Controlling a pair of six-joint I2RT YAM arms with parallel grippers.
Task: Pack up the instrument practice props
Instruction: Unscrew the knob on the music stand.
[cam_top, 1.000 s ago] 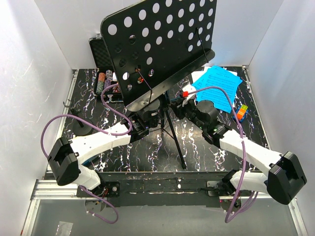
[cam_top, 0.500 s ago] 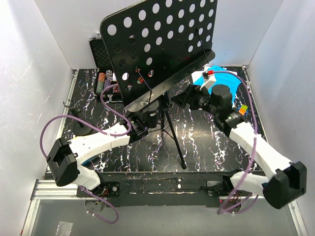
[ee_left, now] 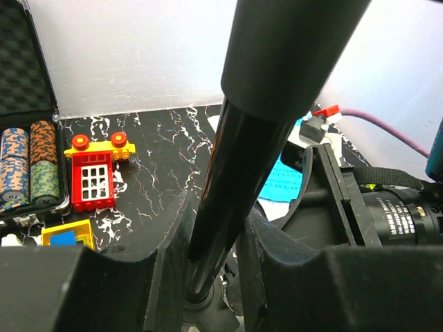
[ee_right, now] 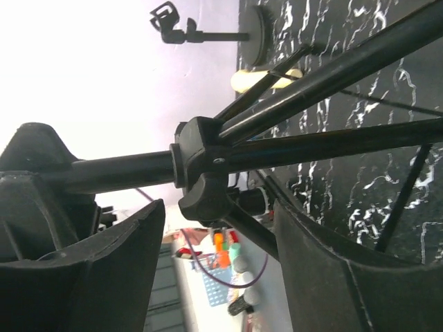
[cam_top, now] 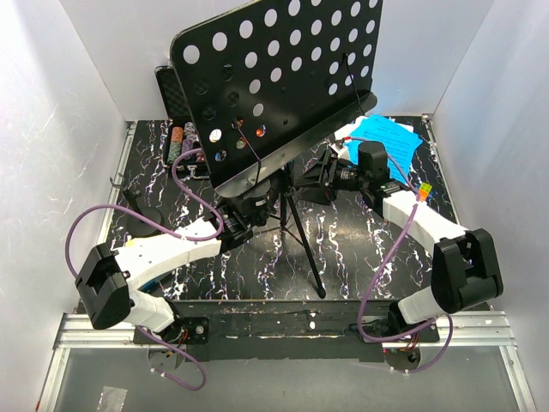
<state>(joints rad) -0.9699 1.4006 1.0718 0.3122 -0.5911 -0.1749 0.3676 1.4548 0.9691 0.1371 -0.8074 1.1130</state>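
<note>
Now, music stand (cam_top: 283,94) stands mid-frame on the bench (cam_top: 360,249), pole (ee_left: 228,173) upright, hole-punched panel tilted, long edge running lower left to upper right. Left arm reaches in from lower left, left claw (ee_left: 211,256) clenched on the pole. Right arm bent in from the right, right claw (ee_right: 221,232) spread wide around the tripod hub (ee_right: 204,176), not gripping.

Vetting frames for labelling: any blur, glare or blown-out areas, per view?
Top external: sharp, evenly lit; the perforated desk hides the table's middle. Left wrist: stand pole soft up close with a reflective streak; toy blocks behind are crisp. Right wrist: white wall blown out upper left; tripod hub sharp, right tool fingers dark, slightly soft.
</note>
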